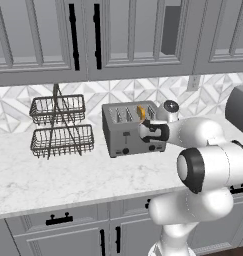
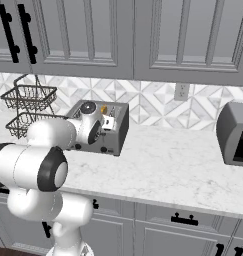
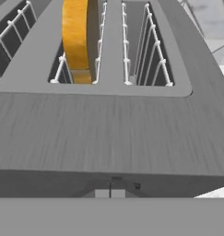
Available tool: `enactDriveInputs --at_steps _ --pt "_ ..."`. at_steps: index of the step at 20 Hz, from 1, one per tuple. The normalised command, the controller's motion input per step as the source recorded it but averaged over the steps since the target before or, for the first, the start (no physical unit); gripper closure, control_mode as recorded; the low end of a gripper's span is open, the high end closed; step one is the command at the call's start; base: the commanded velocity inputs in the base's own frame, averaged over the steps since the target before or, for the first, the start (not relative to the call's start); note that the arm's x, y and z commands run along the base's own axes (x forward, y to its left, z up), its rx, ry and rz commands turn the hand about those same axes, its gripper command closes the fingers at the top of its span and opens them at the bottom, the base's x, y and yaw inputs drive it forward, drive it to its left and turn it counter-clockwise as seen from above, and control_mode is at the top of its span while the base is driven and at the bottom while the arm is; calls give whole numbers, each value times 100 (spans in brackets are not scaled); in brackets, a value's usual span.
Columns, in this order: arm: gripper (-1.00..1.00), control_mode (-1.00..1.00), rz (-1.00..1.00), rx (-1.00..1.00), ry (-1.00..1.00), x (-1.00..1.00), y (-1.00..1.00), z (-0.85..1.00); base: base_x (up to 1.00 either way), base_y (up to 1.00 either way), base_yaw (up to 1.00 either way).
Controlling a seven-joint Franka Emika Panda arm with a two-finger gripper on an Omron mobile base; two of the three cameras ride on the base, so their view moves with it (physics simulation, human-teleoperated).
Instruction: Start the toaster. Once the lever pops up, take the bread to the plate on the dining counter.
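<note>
Jaws unreadable; gripper [image 1: 143,131] at toaster [image 1: 124,131] front, bread [image 3: 75,39] beyond.

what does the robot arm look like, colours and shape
The arm is glossy white, built of fat rounded segments like stacked capsules, with black rings and caps at the joints. The hand by the toaster is white with a black section, topped by a small grey-capped disc. No cables or markings are visible.
</note>
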Motion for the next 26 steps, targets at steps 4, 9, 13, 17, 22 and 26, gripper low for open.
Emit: enactDriveInputs --at_steps 4,9,13,17,22,26 --pt "100 -100 0 0 0 0 -3 -48 0 0 0" --pt "100 -100 0 -1 3 0 -7 -58 0 0 0" --pt "100 -100 0 -1 6 0 -7 -71 0 0 0" --pt "100 -100 0 -2 9 0 -8 -74 0 0 0" --pt "100 -100 0 0 4 -18 -16 -79 0 0 0" --pt "100 -100 0 0 0 -23 -20 -83 0 0 0"
